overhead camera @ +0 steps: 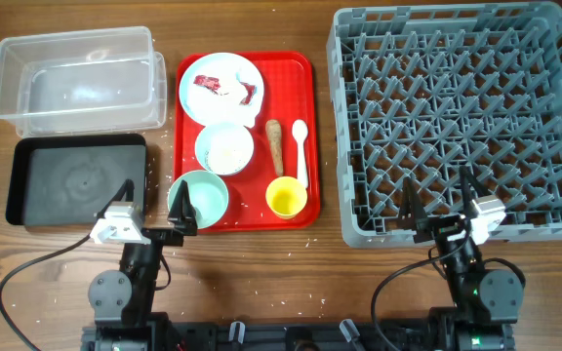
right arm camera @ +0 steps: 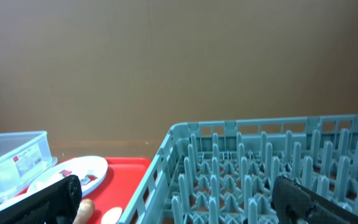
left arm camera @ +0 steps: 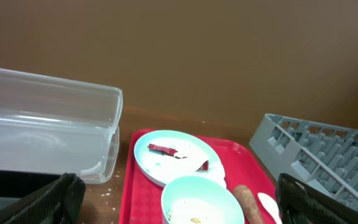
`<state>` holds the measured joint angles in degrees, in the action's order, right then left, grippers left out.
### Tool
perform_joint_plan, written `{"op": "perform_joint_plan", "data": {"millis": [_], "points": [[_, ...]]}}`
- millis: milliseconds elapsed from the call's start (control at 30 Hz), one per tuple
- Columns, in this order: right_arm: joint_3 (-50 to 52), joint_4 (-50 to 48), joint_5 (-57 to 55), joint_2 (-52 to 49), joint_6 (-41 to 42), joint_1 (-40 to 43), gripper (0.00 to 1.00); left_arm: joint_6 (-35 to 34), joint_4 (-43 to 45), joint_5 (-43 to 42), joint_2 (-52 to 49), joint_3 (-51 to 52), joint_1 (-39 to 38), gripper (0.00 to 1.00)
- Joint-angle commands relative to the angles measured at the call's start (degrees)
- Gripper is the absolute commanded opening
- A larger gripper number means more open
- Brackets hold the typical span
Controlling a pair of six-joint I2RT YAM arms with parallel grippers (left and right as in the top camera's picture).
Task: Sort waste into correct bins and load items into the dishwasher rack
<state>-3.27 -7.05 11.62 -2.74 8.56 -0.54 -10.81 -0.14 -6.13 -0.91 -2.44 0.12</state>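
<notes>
On the red tray [overhead camera: 296, 78] lie a pale blue plate [overhead camera: 224, 68] with red-and-white wrapper scraps [overhead camera: 208, 85], a blue-white bowl [overhead camera: 203, 146] holding rice and a small brown lump [left arm camera: 196, 219], a mint green bowl [overhead camera: 213, 198], a yellow cup [overhead camera: 286, 197], a brown carrot-shaped stick [overhead camera: 275, 144] and a white spoon [overhead camera: 301, 146]. The clear tub [overhead camera: 76, 78] and black tray [overhead camera: 76, 180] stand at the left. The grey rack [overhead camera: 447, 12] fills the right. My left gripper [overhead camera: 152, 203] is open and empty beside the mint bowl. My right gripper [overhead camera: 440, 202] is open and empty over the rack's near edge.
Loose white grains are scattered on the wooden table around the red tray's left and front edges [overhead camera: 169, 146]. In the left wrist view the plate [left arm camera: 173, 155], stick [left arm camera: 248, 202] and tub [left arm camera: 48, 130] lie ahead. The right wrist view shows the rack pegs [right arm camera: 260, 162].
</notes>
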Motion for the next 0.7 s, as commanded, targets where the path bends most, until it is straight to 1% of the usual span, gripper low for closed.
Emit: {"op": "perform_joint_plan", "data": {"millis": [0, 67, 133, 200, 333, 433, 533, 567, 600, 633, 667], "points": [[-2.19, -1.49, 1.49, -1.77, -1.11, 0.28, 1.00, -0.52, -0.11, -0.92, -1.29, -3.32, -0.26, 1.00], [-3.32, -1.55, 1.66, -3.30, -1.18, 0.28, 1.00, -0.52, -0.11, -0.92, -2.69, -4.90, -0.26, 1.00], [-4.85, -1.75, 2.73, -4.81, -4.26, 0.28, 1.00, -0.52, -0.11, -0.92, -4.68, -6.43, -0.26, 1.00], [-7.23, -1.70, 2.99, -6.78, -5.66, 0.28, 1.00, -0.50, -1.03, -0.92, -7.67, -8.74, -0.26, 1.00], [-13.51, -1.66, 6.38, -14.40, -5.60, 0.28, 1.00, 0.13, -3.28, -0.92, -18.64, -16.35, -0.26, 1.00], [-19.56, 1.66, 8.72, -21.11, -5.60, 0.28, 1.00, 0.15, -8.52, -0.92, -29.59, -25.90, -0.26, 1.00], [-28.52, 8.98, 9.77, -28.35, -5.60, 0.28, 1.00, 1.68, -18.75, -0.92, -46.25, -42.73, -0.28, 1.00], [-31.01, 11.54, 9.77, -30.10, -5.60, 0.28, 1.00, 1.68, -21.31, -0.94, -50.25, -47.15, -0.28, 1.00], [-33.73, 14.86, 9.99, -31.91, -5.60, 0.28, 1.00, 1.70, -24.15, -0.94, -54.34, -51.84, -0.28, 1.00], [-38.45, 21.55, 10.19, -34.91, -5.64, 0.28, 1.00, 3.54, -29.24, -1.44, -61.81, -60.43, -0.39, 1.00], [-41.13, 25.24, 10.21, -36.76, -6.10, 0.28, 1.00, 4.90, -32.59, -1.77, -66.82, -66.40, -0.37, 1.00]]}}
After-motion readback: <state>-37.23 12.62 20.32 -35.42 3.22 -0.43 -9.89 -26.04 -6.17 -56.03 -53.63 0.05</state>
